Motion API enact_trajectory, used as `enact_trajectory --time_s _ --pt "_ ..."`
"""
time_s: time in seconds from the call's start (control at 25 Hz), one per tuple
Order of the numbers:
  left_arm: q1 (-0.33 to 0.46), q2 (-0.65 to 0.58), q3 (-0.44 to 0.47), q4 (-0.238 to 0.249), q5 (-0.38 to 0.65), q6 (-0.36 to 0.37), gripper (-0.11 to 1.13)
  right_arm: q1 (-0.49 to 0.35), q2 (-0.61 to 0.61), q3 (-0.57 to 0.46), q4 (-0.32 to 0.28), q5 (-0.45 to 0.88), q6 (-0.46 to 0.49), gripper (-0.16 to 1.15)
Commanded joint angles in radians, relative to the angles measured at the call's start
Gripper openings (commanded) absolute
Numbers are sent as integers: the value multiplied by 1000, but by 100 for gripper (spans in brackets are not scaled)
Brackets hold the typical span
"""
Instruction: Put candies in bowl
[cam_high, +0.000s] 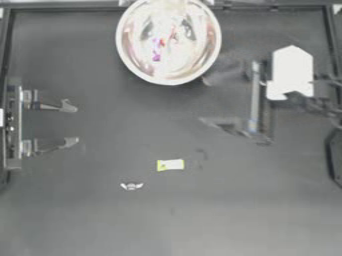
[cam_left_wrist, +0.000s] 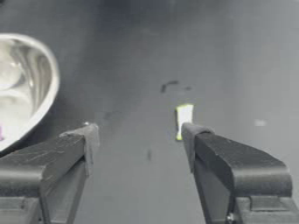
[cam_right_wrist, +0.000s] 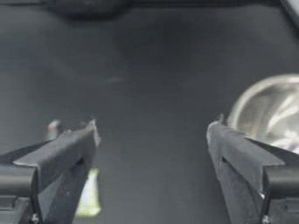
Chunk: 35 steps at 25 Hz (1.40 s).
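Waiting wide open and empty (left tool (cam_high: 67, 125) parked, right tool (cam_high: 237, 102) nearer), both leave the yellow-green candy (cam_high: 170, 164) and whitish candy (cam_high: 131, 186) outside the bowl (cam_high: 167, 41).

Dark matte desk (cam_high: 80, 220) fills the overhead view; surface lightly scuffed near centre; a dark rail (cam_high: 67, 6) borders its far edge.
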Motion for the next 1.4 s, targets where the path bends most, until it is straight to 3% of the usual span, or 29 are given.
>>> enact_trajectory --time_s 0.04,0.56,0.84,1.16,1.4 --pt "0 0 -11 3 8 2 92 32 -118 41 18 20 2 101" --pt "-21 41 -81 -3 141 -2 95 64 -314 163 26 46 5 101" --pt "-117 276 -261 -3 387 -5 95 64 -331 173 26 49 3 101" --pt "-163 505 -394 -9 417 -5 95 63 -344 186 26 46 3 101" --pt "-170 649 -459 -61 426 2 95 64 -370 201 26 46 5 101"
